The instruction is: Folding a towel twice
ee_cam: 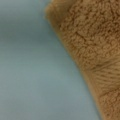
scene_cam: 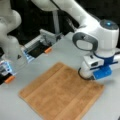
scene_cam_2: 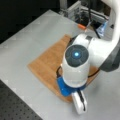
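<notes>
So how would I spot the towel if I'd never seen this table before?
Look at the big grey table in both front views; the white robot arm leans down over it. The flat orange-brown towel lies spread right under the arm, whose pincer end is low at the towel's far edge. It is the only large fuzzy cloth there, with woven bands near its edges.

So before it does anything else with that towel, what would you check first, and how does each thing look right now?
1. Towel lying flat and spread on the grey table: ok.
2. Any fold made yet: not ok, none shows.
3. Gripper down at the towel's edge, a front view's right: ok.
4. Towel edge in the wrist view, with a woven band nearby: ok.
5. Fingers open or shut: cannot tell, hidden by the arm.
6. Cloth actually gripped: cannot tell.
</notes>
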Controlling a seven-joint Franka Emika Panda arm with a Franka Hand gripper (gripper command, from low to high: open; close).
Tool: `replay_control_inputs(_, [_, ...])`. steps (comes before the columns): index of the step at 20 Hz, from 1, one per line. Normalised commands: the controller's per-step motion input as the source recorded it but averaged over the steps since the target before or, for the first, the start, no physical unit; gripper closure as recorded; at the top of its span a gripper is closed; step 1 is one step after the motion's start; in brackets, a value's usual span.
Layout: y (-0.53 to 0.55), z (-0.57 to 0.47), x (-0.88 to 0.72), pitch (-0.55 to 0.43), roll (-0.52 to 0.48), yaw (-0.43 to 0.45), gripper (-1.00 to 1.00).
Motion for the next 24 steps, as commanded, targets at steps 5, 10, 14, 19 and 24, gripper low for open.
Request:
replay_control_inputs(5, [0.07,-0.01,0.39,0.154,-0.369,-0.019,-1.00])
replay_control_inputs(10, [0.04,-0.05,0.41,0.138,-0.377,-0.034,-1.00])
replay_control_inputs(14, [0.07,-0.04,0.35,0.079,-0.315,-0.034,-1.00])
replay_control_inputs(19, [0.11,-0.04,0.26,0.032,-0.227,-0.032,-1.00])
replay_control_inputs(24, [0.11,-0.04,0.18,0.021,-0.099,-0.080,-1.00])
